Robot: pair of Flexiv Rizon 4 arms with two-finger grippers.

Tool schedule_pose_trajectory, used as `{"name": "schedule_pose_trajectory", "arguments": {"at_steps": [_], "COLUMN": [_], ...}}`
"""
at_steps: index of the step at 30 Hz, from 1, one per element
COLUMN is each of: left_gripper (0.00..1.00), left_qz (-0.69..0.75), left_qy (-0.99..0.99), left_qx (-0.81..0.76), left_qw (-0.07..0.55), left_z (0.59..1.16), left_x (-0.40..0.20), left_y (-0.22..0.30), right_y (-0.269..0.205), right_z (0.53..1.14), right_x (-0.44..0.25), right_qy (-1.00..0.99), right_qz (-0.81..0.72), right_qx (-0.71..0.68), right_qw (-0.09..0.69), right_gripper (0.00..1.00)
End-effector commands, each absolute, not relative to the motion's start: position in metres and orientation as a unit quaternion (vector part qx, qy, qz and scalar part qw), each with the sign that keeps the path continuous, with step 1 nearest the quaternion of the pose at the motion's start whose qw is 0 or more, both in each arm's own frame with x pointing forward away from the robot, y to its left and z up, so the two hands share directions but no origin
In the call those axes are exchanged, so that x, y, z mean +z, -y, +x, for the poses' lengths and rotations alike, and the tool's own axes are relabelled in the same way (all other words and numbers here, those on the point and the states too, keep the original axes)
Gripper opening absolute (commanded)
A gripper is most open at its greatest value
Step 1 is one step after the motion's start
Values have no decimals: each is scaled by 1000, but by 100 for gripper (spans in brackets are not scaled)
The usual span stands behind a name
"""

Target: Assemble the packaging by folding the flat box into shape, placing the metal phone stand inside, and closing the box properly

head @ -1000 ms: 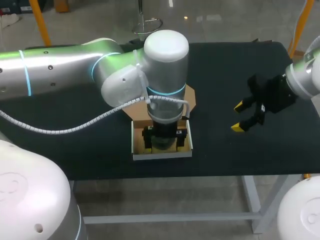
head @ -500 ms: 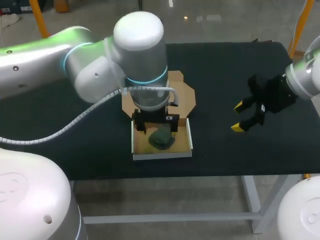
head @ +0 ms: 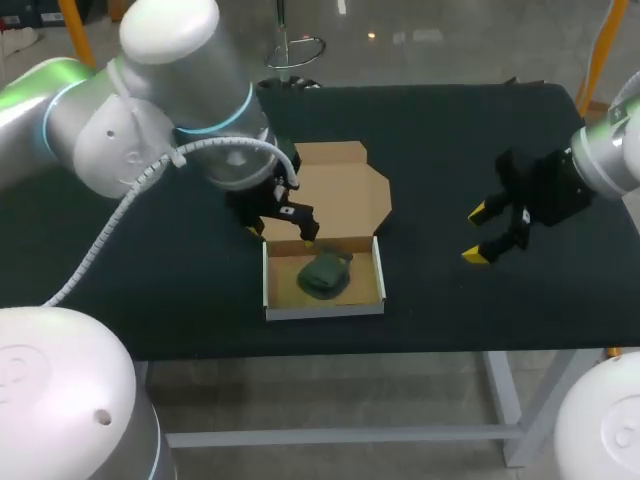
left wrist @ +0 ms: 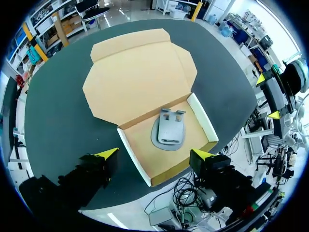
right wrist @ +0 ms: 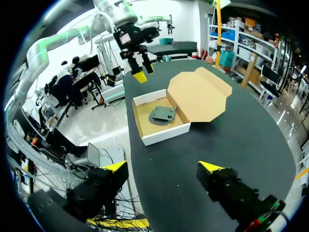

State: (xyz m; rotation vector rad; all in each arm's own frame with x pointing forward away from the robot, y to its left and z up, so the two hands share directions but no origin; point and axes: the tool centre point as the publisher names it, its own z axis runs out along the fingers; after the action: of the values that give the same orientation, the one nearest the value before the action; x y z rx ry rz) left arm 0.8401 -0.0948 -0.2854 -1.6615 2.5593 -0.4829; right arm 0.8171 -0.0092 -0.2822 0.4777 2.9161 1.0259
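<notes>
Box [head: 325, 310] sits near the front edge of the table [head: 450, 130], already folded into a shallow tray with white walls. Its lid [head: 340, 195] lies open and flat behind it, joined along the back crease. The stand [head: 325, 273] lies flat on the tray floor, about in the middle and clear of the walls.

From here the cardboard looks thin and light. I'd expect it to bend readily at its creases and to dent or buckle under a hard pinch. The tray may slide on the cloth when the lid is swung over. The stand, being metal, should weigh it down a little, and it looks too low to foul the lid. The best hold is probably the lid's far edge, by the tuck flap, lifted from beneath and rolled forward. The side flaps would then need guiding inside the walls.

The left gripper [head: 285, 235] hangs over the tray's back edge, by the crease. Its fingers are spread wide, about the width of the tray in the wrist view, and they hold and touch nothing. The right gripper [head: 478, 233] hovers well apart to the right of the box, above bare table. Its fingers are also wide apart and empty.
</notes>
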Motion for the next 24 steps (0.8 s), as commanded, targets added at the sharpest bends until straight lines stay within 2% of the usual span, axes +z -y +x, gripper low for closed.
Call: {"name": "schedule_pose_trajectory", "arguments": {"at_steps": [1,8,11,24], "left_gripper": [100,100,100,100], "left_qz": [-508,-465,-412,-412], "left_qy": [-836,-852,-875,-875], "left_qx": [-204,-238,-247,-247], "left_qw": [-25,-34,-59,-59], "left_z": [849,869,883,883], "left_x": [-281,-279,-277,-277], "left_y": [72,55,45,45], "right_y": [10,10,10,10], "right_z": [817,817,817,817], "right_x": [-281,-281,-281,-281], "right_qy": [-932,-932,-932,-932], "right_qz": [152,152,152,152], "right_qx": [329,329,329,329], "right_qw": [6,6,6,6], "right_gripper": [100,100,100,100]}}
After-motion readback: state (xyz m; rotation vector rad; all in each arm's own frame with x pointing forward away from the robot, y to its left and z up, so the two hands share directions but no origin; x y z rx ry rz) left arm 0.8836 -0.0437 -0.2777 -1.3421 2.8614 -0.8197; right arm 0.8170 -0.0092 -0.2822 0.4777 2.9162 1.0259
